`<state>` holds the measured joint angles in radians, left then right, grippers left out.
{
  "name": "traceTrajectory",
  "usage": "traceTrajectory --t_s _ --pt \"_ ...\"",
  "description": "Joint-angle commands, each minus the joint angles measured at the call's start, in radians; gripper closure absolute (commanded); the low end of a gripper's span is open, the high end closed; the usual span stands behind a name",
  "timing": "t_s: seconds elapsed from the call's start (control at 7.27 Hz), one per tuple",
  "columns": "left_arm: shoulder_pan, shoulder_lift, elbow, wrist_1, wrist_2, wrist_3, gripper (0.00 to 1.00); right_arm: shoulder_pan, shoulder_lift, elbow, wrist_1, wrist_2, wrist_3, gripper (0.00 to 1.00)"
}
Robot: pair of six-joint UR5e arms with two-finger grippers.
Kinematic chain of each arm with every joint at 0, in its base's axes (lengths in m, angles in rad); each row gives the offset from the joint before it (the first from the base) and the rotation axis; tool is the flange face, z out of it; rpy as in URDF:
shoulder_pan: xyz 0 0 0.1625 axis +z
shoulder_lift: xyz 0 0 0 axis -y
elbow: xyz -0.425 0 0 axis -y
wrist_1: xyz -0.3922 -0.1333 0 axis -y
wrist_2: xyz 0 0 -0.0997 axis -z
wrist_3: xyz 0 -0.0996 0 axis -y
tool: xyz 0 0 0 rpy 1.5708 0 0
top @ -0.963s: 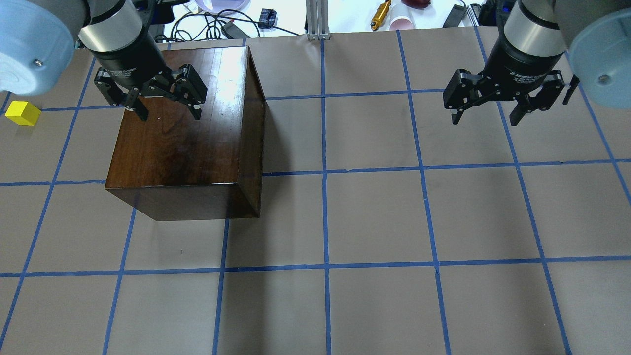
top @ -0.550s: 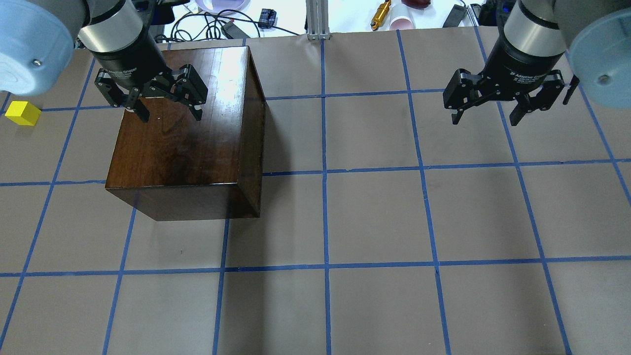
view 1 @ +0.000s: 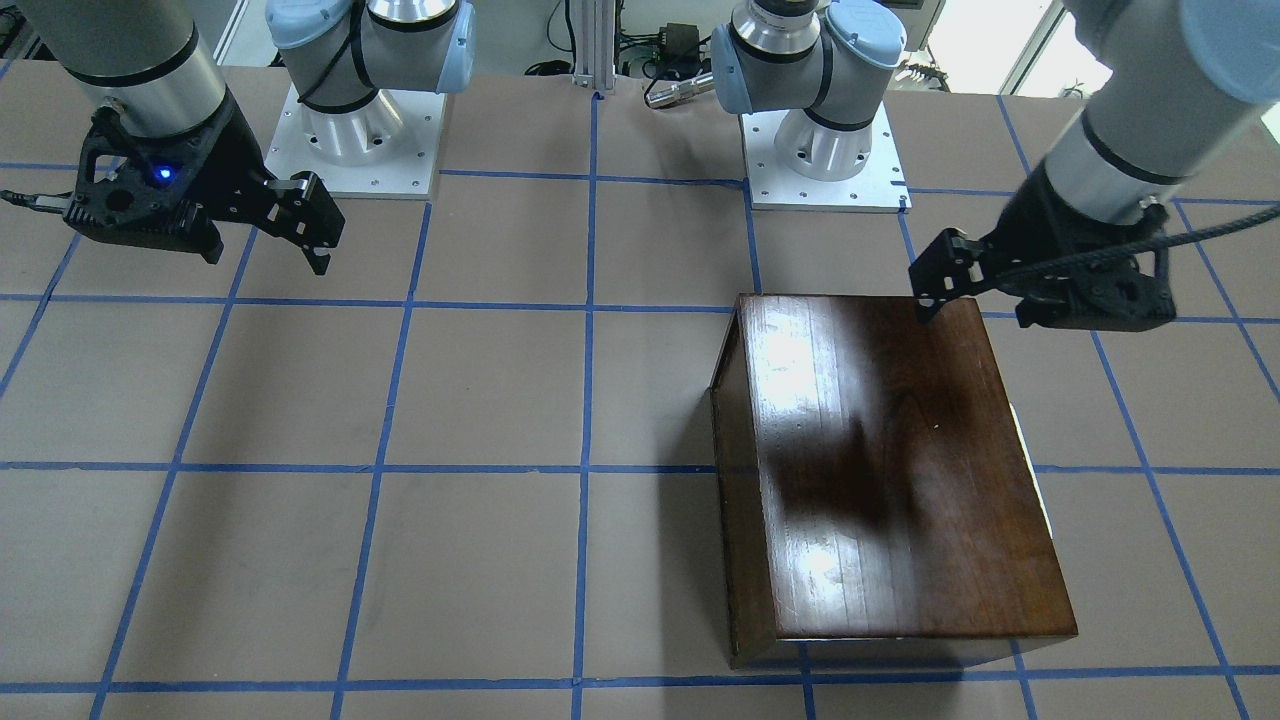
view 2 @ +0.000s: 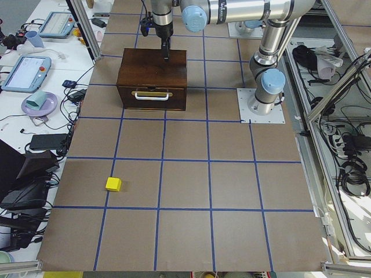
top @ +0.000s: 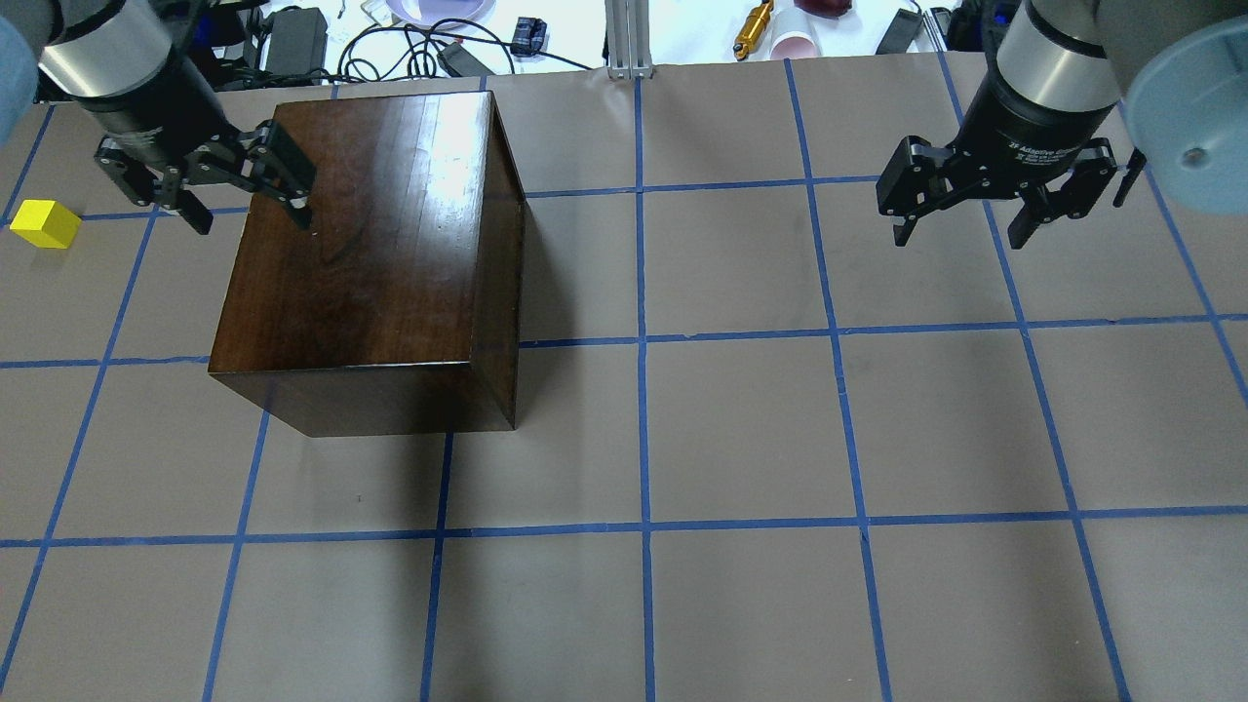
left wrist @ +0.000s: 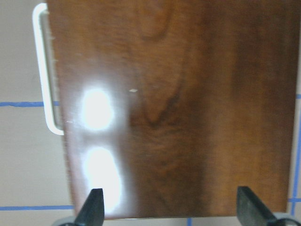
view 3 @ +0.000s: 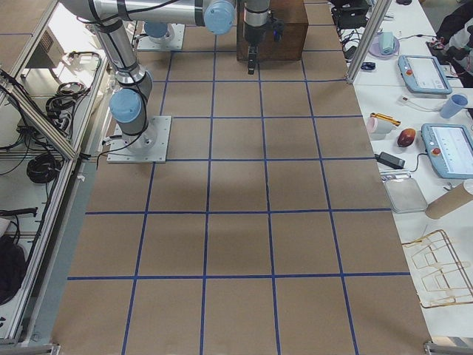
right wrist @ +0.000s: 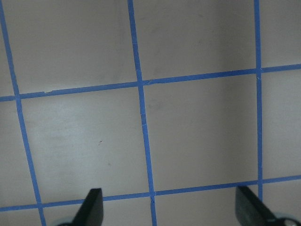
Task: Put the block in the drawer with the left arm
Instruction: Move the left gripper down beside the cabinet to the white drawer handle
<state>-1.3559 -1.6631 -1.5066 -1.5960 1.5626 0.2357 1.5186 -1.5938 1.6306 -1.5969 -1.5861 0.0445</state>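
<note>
While that drawer (view 2: pixel 174 99) sits shut, why hang the left arm (view 1: pixel 1140 120) over the cabinet (view 1: pixel 900 470)? my spotter asks.

Me: Front view first. I judge it's poised on the drawer side, since the drawer must open before anything goes in. No block shows there. Overhead, my left jaws are spread wide and empty above the cabinet's left edge. The block (top: pixel 44 223) lies on the desk (top: pixel 741 429) further left, apart from them, not between them.

Spotter: And from the side?

Me: Left view: the block sits out in front of the drawer's handle (view 2: pixel 152 92), well apart from the arm. Left wrist: only cabinet top shows between the jaws, handle at the edge, no block. Right wrist: right jaws wide open over the desk grid, holding nothing. They're off to one side, I'd say, because this job is the left arm's.
</note>
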Motion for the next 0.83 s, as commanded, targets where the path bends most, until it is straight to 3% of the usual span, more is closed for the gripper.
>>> traceTrajectory --t_s 0.0,0.41,0.69 --pt "0.134 -0.015 0.002 0.016 -0.003 0.198 0.00 0.000 0.000 0.000 0.000 0.000 0.000 0.00" --pt "0.269 -0.070 0.000 0.062 -0.054 0.289 0.00 0.000 0.000 0.000 0.000 0.000 0.000 0.00" --pt "0.294 -0.122 -0.020 0.114 -0.071 0.365 0.00 0.000 0.000 0.000 0.000 0.000 0.000 0.00"
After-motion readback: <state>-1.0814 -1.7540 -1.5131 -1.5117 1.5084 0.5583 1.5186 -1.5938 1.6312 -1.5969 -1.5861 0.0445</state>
